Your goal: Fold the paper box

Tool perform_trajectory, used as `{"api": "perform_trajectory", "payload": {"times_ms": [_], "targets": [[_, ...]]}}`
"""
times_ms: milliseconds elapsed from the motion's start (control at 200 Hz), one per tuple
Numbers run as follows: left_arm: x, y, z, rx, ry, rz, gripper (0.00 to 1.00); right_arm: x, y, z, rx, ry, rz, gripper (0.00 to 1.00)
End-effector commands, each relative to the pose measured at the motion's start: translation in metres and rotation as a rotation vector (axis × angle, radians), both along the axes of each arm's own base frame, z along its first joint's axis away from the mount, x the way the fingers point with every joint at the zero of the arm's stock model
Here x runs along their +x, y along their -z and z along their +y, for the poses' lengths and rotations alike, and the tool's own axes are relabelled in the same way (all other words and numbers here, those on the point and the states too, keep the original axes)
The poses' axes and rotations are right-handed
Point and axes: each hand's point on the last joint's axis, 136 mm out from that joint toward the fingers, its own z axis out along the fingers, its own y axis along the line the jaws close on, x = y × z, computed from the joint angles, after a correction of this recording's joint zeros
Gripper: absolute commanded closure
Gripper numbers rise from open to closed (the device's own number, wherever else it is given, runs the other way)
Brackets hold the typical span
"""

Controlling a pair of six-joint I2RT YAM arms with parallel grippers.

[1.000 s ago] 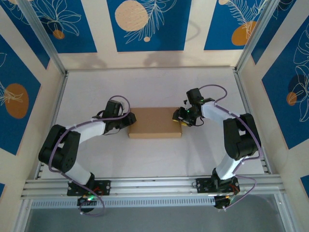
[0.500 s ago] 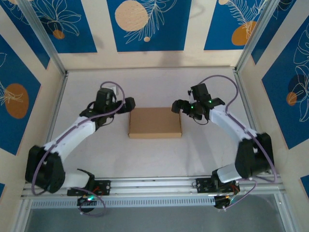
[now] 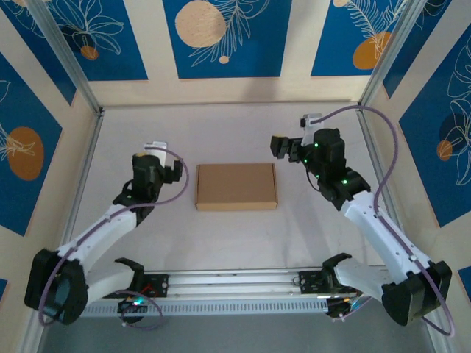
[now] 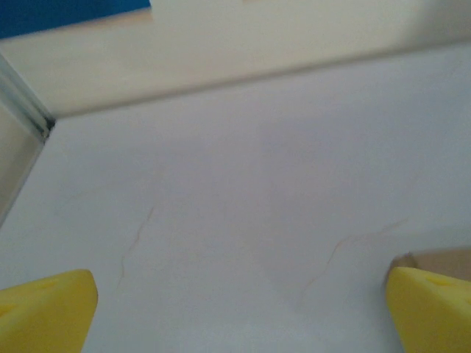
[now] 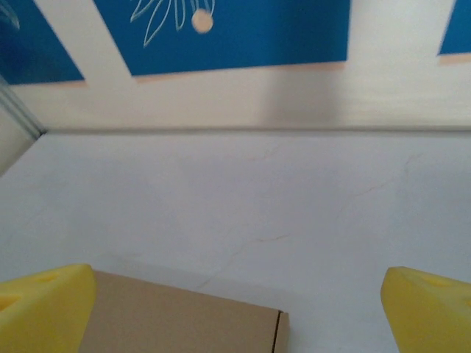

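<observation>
The paper box (image 3: 235, 186) lies closed and flat on the white surface (image 3: 235, 243), a plain brown rectangle with its long sides running left to right in the top view. It sits between the two end effectors, and neither one touches it.

The left end effector (image 3: 169, 173) hangs just off the box's left short edge with a strip of bare surface between them. In its wrist view the left end effector (image 4: 239, 294) has its yellow fingers (image 4: 44, 312) spread wide to the two bottom corners with nothing between them. A small brown corner of the box (image 4: 441, 257) shows just behind the tip of the right-hand finger.

The right end effector (image 3: 283, 147) sits beyond the box's far right corner, near it but apart. Seen from its wrist, the right end effector (image 5: 235, 294) is also spread wide, with one yellow finger (image 5: 430, 309) at each bottom corner and nothing gripped. The box (image 5: 176, 320) lies low in that view, reaching from beside the left-hand finger to a little past the midline. A thin crease shows near its corner. Ahead of both end effectors the surface runs out to walls with blue and cream panels (image 3: 221, 37).

A metal rail (image 3: 235, 279) crosses the near edge, where the arm bases are bolted.
</observation>
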Motion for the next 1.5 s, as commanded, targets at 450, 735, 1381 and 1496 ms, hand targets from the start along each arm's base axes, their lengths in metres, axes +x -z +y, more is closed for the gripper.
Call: {"api": "perform_trajectory", "payload": {"times_ms": [450, 735, 1381, 1496], "targets": [[0.024, 0.061, 0.054, -0.037, -0.059, -0.106, 0.00, 0.027, 0.138, -0.092, -0.249, 0.252, -0.079, 0.01], [0.023, 0.078, 0.040, -0.060, 0.050, -0.149, 0.00, 0.022, 0.176, -0.110, -0.132, 0.254, -0.176, 0.01], [0.028, 0.083, 0.024, -0.111, 0.193, -0.084, 0.00, 0.037, 0.192, -0.086, -0.046, -0.005, -0.040, 0.01], [0.016, 0.076, 0.030, -0.104, 0.159, -0.170, 0.00, 0.023, 0.186, -0.072, -0.055, -0.090, -0.113, 0.01]]}}
